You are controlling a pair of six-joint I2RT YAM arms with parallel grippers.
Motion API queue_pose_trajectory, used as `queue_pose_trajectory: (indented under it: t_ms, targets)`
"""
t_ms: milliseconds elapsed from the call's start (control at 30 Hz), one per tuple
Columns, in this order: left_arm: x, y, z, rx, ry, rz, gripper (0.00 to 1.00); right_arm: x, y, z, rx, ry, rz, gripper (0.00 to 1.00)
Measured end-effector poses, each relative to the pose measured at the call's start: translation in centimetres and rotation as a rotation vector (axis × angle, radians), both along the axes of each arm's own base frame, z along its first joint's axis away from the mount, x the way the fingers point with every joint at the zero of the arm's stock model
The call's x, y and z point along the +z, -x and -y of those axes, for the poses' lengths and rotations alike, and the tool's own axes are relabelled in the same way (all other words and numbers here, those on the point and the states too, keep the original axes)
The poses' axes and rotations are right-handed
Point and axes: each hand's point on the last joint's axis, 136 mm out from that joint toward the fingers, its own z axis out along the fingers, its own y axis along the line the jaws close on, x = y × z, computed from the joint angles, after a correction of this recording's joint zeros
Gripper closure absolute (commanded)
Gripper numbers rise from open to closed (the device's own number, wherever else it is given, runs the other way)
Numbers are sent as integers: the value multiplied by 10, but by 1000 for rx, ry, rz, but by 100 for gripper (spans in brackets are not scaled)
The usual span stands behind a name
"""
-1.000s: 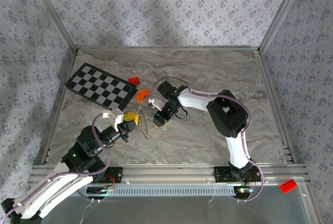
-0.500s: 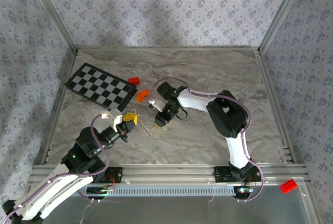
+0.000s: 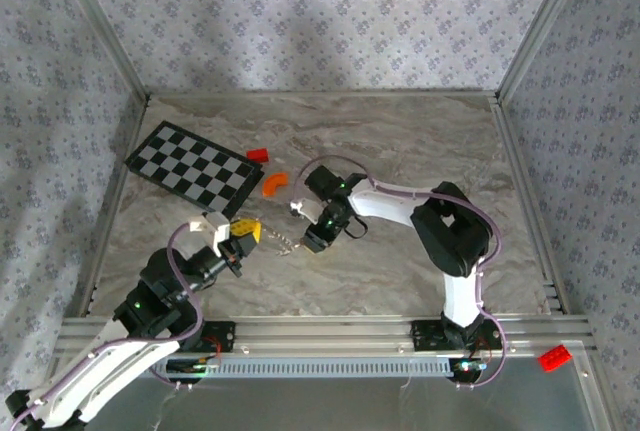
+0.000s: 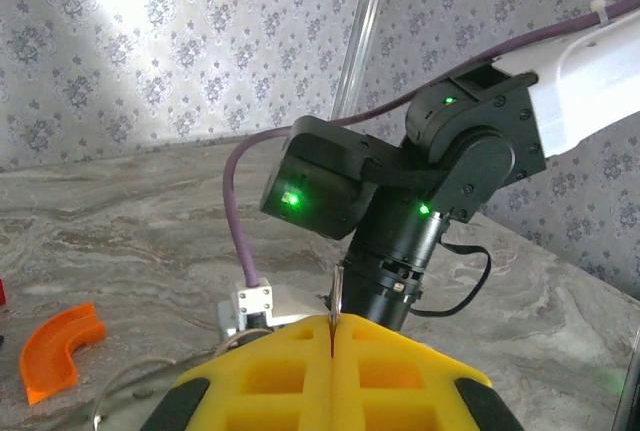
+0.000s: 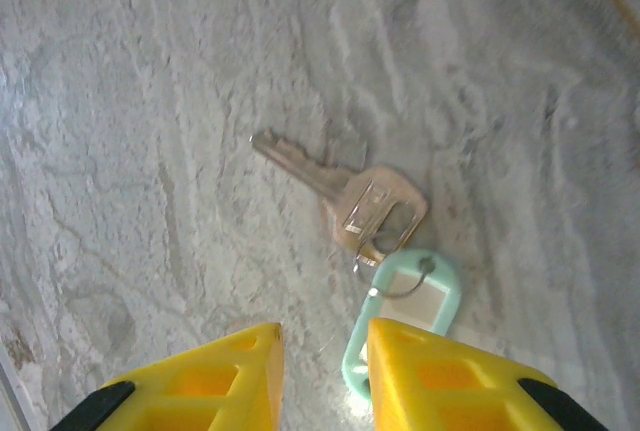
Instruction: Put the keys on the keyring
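**Key lies just ahead of the released right gripper**

Keyring (image 3: 280, 243) hangs in the air between the two grippers. Its left end is pinched in the left gripper (image 3: 250, 234), whose yellow pads are clenched flat together on a thin metal edge. Its right end reaches toward the right gripper (image 3: 308, 239). That gripper's fingers stand apart with nothing between them, pointing down at the marble table (image 3: 400, 141). The key (image 5: 335, 186) lies flat on the table just beyond the fingertips, its blade toward the upper left. Its tag (image 5: 405, 311) trails back to just beside the right finger's inner edge; whether they touch I cannot tell.

The keyring is thin, silvery-grey and jagged along its length. The key is dull brass-grey with a rounded head. A small wire loop joins it to the pale green oblong tag, which has a whitish window.

Counted from the left:
- one checkerboard (image 3: 190, 163)
- one red block (image 3: 257, 155) beside the checkerboard
- one orange curved piece (image 3: 274, 184)
- one keyring
- one key
- one tag
- a second red block (image 3: 553, 357) on the front ledge at far right
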Motion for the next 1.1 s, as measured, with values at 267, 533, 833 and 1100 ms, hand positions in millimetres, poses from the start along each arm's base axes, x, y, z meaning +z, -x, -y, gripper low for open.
queue_pose_trajectory:
  t_ms: [267,533,833,1100]
  targets:
    - [-4,1,-6,20,-4,-15,100,29,3,7,11,-13,111,57]
    - [-16,1,-9,32,-34,-52,100,54,-11,2,93,-73,285,14]
    - [-8,5,-13,31,-22,-55,100,40,-10,9,224,-111,332,18]
    - [11,14,-22,31,41,-46,100,37,-14,3,299,-131,384,26]
